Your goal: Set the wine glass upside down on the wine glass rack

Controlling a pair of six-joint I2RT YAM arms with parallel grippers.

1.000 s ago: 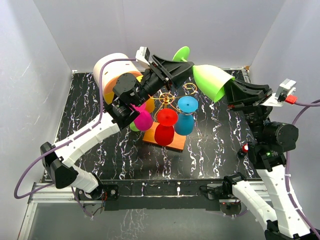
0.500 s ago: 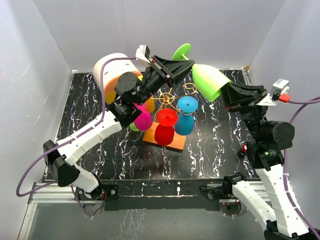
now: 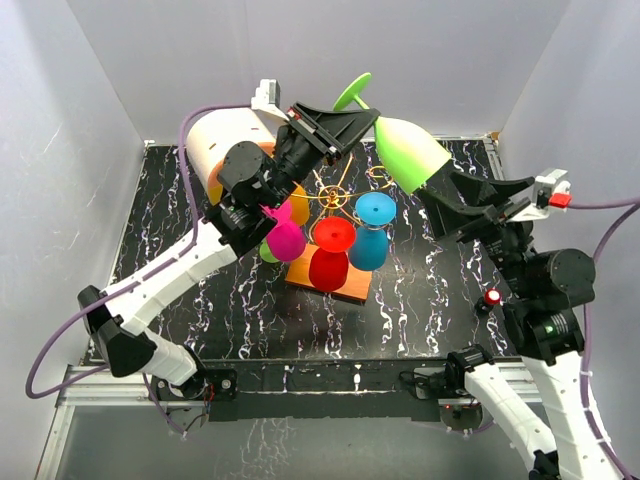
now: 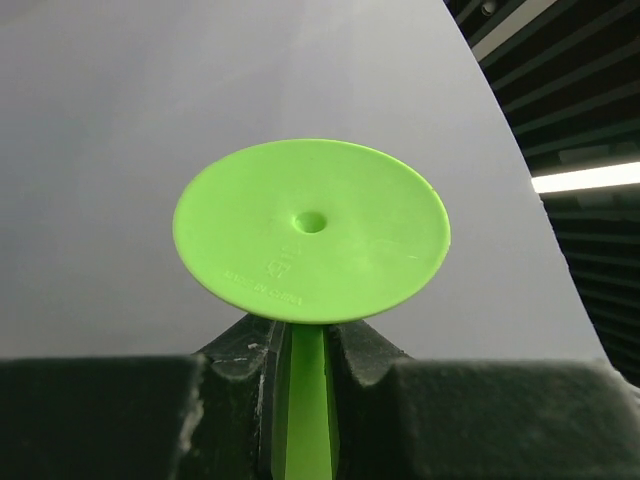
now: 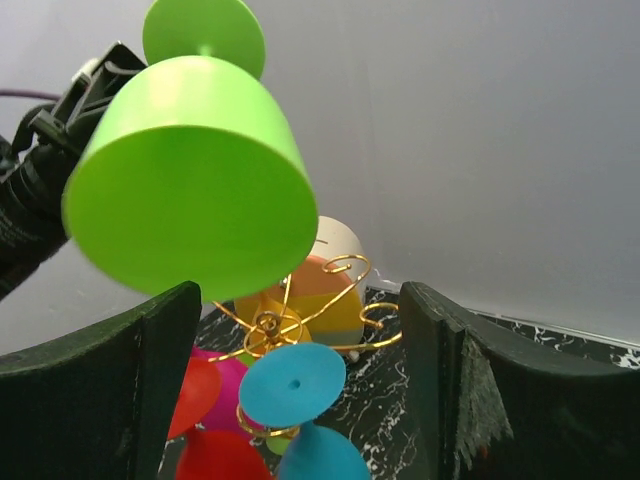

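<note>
Stem of green wine glass (image 3: 410,152) sits pinched in left gripper (image 4: 305,348) (foot up, bowl tilted), over the wine glass rack (image 3: 338,193). Its bowl hangs near right gripper (image 3: 447,207), which gapes wide and empty.

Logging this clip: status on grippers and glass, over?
Left gripper shut on green wine glass stem, glass aloft, tilted. Right gripper open, gripping nothing. Rack already carries red glass, blue glass.

Right gripper (image 3: 445,212) springs open, off the green wine glass (image 3: 410,152); left gripper (image 3: 366,127) has clamped its stem, lifting it above the wine glass rack (image 3: 338,197).
</note>
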